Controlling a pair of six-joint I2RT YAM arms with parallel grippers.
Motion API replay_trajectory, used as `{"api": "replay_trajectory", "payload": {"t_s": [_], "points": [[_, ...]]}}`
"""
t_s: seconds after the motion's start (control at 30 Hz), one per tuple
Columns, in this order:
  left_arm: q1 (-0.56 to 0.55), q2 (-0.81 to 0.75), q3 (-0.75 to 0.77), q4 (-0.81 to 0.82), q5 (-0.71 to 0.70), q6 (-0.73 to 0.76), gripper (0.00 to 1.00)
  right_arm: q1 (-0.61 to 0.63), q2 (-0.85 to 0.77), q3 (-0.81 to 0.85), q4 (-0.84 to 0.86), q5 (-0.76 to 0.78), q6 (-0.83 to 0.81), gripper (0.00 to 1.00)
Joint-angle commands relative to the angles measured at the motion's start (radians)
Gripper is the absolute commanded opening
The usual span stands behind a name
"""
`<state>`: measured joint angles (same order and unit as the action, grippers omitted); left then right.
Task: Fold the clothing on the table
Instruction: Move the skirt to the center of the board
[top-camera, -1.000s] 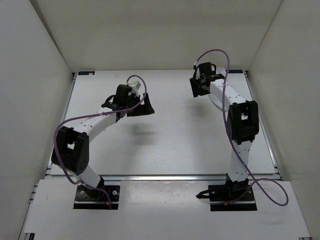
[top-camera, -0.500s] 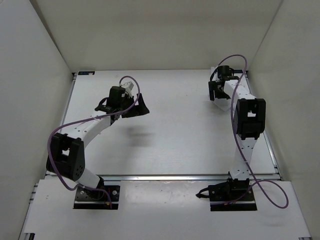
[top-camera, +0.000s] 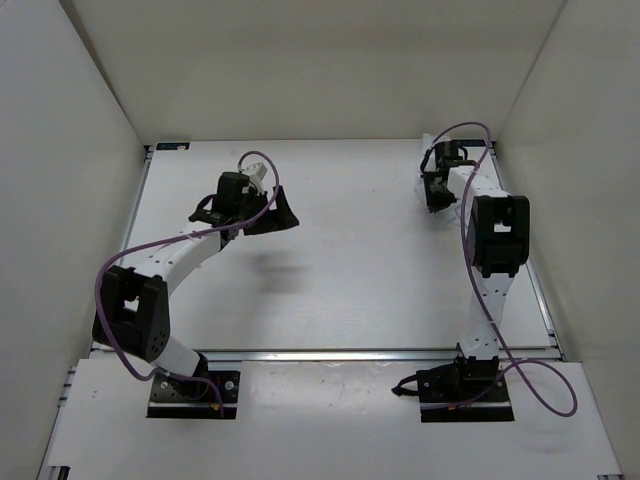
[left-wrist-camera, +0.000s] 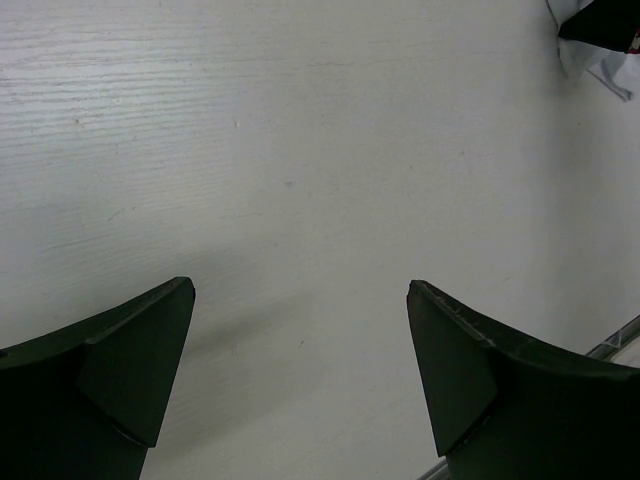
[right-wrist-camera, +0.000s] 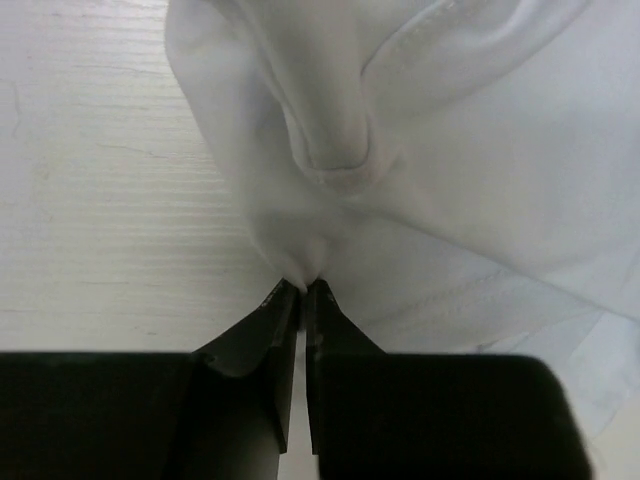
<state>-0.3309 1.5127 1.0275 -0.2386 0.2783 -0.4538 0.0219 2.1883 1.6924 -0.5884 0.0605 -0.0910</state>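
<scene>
While right claw (right-wrist-camera: 302, 292) pinches it | clothing (right-wrist-camera: 480, 180): 1 (wrinkled) | table (right-wrist-camera: 80, 200): 1

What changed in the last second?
The right hand swung right toward the far right corner of the table and closed on a pinch of the clothing. The left arm shifted slightly left early on, then held. The left hand stayed wide open and empty above the table.

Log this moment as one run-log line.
phase: grasp | left end effector: open, over table | right end effector: shut, pinching clothing edge | clothing: wrinkled
</scene>
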Motion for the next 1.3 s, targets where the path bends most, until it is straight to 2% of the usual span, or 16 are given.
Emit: {"api": "replay_trajectory", "payload": {"t_s": [0.0,0.2,0.3,0.4,0.47,0.53,0.63,0.7,0.73,0.8,0.83,0.87,0.93,1.0,1.07,1.27], "points": [[0.012,-0.046,0.013,0.025,0.021,-0.002,0.98,0.029,-0.058,-0.043,-0.011,-0.122,-0.001,0.0],[0.015,-0.081,-0.004,0.042,0.036,-0.005,0.98,0.15,-0.125,-0.099,-0.024,-0.212,0.014,0.0],[0.024,-0.097,-0.018,0.035,0.027,-0.005,0.99,0.293,-0.166,-0.137,-0.077,-0.159,0.017,0.0],[0.041,-0.12,-0.035,0.036,0.028,0.001,0.98,0.456,-0.234,-0.191,-0.076,-0.194,0.049,0.0],[0.052,-0.131,-0.059,0.033,0.03,0.006,0.99,0.541,-0.269,-0.232,-0.076,-0.226,0.12,0.0],[0.058,-0.15,-0.07,0.029,0.032,0.012,0.99,0.627,-0.308,-0.252,-0.071,-0.331,0.177,0.0],[0.069,-0.17,-0.112,0.038,0.027,0.018,0.99,0.685,-0.355,-0.299,-0.022,-0.447,0.25,0.0],[0.085,-0.175,-0.127,0.03,0.03,0.02,0.98,0.702,-0.377,-0.351,-0.004,-0.45,0.289,0.0],[0.085,-0.18,-0.129,0.016,0.033,0.02,0.98,0.699,-0.393,-0.371,-0.005,-0.455,0.287,0.04],[0.082,-0.184,-0.138,0.013,0.028,0.035,0.99,0.661,-0.442,-0.393,-0.001,-0.474,0.321,0.21],[0.079,-0.187,-0.145,0.009,0.018,0.032,0.98,0.642,-0.461,-0.411,0.012,-0.49,0.324,0.38],[0.078,-0.189,-0.147,0.009,0.021,0.035,0.98,0.616,-0.494,-0.428,0.03,-0.519,0.327,0.45],[0.073,-0.189,-0.156,0.018,0.015,0.03,0.99,0.589,-0.545,-0.438,0.064,-0.536,0.329,0.66],[0.064,-0.187,-0.171,0.027,0.004,0.023,0.99,0.581,-0.581,-0.43,0.074,-0.522,0.307,0.77],[0.049,-0.175,-0.19,0.039,-0.011,0.023,0.98,0.592,-0.581,-0.415,0.068,-0.487,0.287,0.83],[0.064,-0.155,-0.191,0.038,-0.073,0.015,0.99,0.771,-0.467,-0.295,0.013,-0.222,0.175,0.84]]}}
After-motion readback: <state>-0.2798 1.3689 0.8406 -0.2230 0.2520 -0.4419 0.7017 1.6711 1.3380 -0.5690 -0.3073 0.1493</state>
